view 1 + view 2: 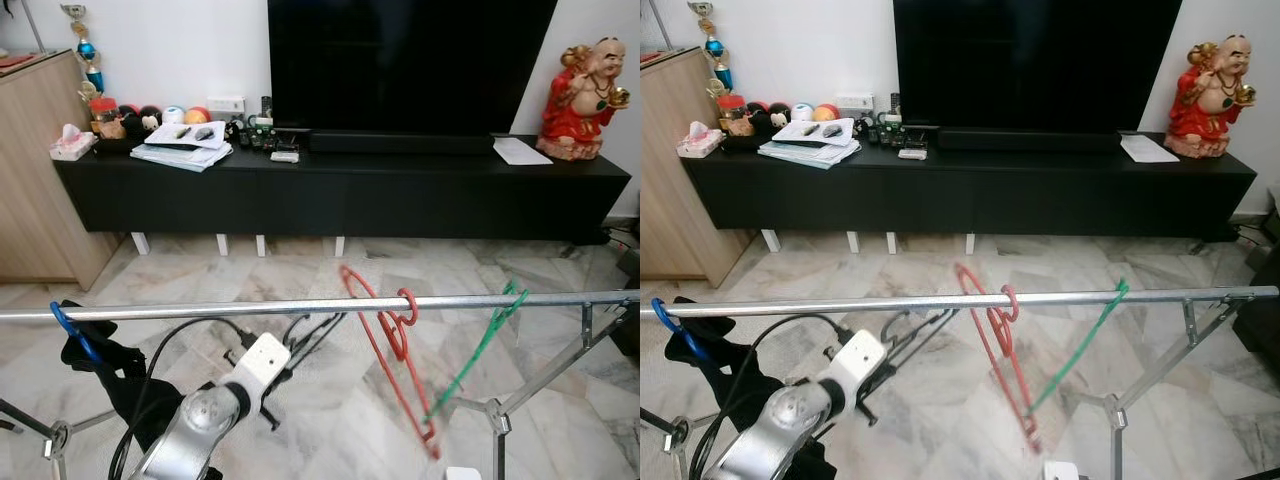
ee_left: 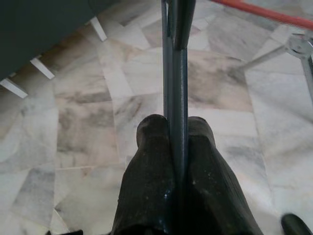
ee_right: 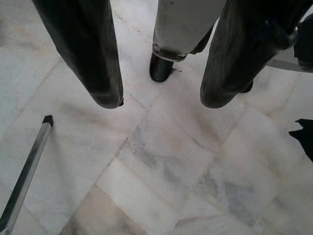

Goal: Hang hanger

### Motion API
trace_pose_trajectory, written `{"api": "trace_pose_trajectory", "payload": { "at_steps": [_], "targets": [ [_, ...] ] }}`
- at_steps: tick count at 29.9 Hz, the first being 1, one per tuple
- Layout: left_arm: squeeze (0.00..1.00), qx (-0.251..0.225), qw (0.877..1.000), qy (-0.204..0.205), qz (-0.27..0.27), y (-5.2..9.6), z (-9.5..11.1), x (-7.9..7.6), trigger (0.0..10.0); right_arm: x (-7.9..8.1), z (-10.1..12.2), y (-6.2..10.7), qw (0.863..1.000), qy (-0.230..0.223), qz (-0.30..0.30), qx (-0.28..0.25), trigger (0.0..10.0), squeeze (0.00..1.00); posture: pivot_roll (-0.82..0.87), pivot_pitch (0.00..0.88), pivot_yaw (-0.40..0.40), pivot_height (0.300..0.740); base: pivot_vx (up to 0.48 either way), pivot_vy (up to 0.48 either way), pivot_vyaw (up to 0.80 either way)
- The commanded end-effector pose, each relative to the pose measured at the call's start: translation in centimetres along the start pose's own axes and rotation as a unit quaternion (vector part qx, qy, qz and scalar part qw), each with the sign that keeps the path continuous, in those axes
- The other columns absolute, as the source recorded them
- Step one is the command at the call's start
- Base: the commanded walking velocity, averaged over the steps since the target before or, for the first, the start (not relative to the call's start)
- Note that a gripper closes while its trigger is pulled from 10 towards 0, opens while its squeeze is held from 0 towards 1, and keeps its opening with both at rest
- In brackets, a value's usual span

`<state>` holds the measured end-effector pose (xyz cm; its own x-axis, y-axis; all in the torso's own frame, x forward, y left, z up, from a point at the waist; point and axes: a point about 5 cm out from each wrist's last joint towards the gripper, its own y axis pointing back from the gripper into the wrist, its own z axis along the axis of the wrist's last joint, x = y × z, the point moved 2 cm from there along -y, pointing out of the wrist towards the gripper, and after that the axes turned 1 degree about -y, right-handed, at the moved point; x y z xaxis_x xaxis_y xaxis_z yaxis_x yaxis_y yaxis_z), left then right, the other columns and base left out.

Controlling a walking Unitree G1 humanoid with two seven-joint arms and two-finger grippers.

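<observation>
Left gripper clamped on dark hanger, just below rail, left of red hanger. Thin, light, stiff plastic; likely pivots, so grip near hook. Right gripper spread wide, empty, above floor.

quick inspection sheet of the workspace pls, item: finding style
surface: marble floor.
job's things: metal rail carries red hanger, green hanger and blue hook with black cloth; dark hanger in left gripper.
clutter: papers, balls, tissue box on black TV console.
grippers: left jaws shut on dark hanger below rail; right gripper open above floor.
cables: black cable on left arm.
surroundings: TV, red figurine.
</observation>
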<state>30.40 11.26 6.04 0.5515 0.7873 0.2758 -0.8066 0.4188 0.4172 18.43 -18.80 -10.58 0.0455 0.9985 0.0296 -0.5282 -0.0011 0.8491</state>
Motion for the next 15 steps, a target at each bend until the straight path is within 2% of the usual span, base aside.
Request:
{"api": "trace_pose_trajectory", "payload": {
  "at_steps": [1, 7, 15],
  "targets": [
    [0.0, -0.007, 1.0, 0.003, 0.014, -0.5, 0.6, 0.4, 10.0, 0.1, -0.3, 0.0, 1.0, 0.002, 0.002, 0.005, 10.0, 0.0, 0.06, 0.0, -0.005, 0.74, 0.0, 0.0, 0.0],
    [0.0, -0.002, 0.999, 0.018, 0.05, -1.4, 1.2, 1.4, 10.0, 0.4, -0.5, 0.0, 1.0, -0.003, 0.001, 0.005, 10.0, 0.0, 0.05, 0.0, 0.008, 0.74, 0.0, 0.0, 0.0],
    [0.0, 0.019, 0.997, 0.032, 0.074, -1.8, 0.8, 2.2, 10.0, 0.5, -0.5, 0.0, 1.0, -0.005, 0.003, 0.005, 10.0, 0.0, 0.05, 0.0, 0.009, 0.74, 0.0, 0.0, 0.0]
  ]
}}
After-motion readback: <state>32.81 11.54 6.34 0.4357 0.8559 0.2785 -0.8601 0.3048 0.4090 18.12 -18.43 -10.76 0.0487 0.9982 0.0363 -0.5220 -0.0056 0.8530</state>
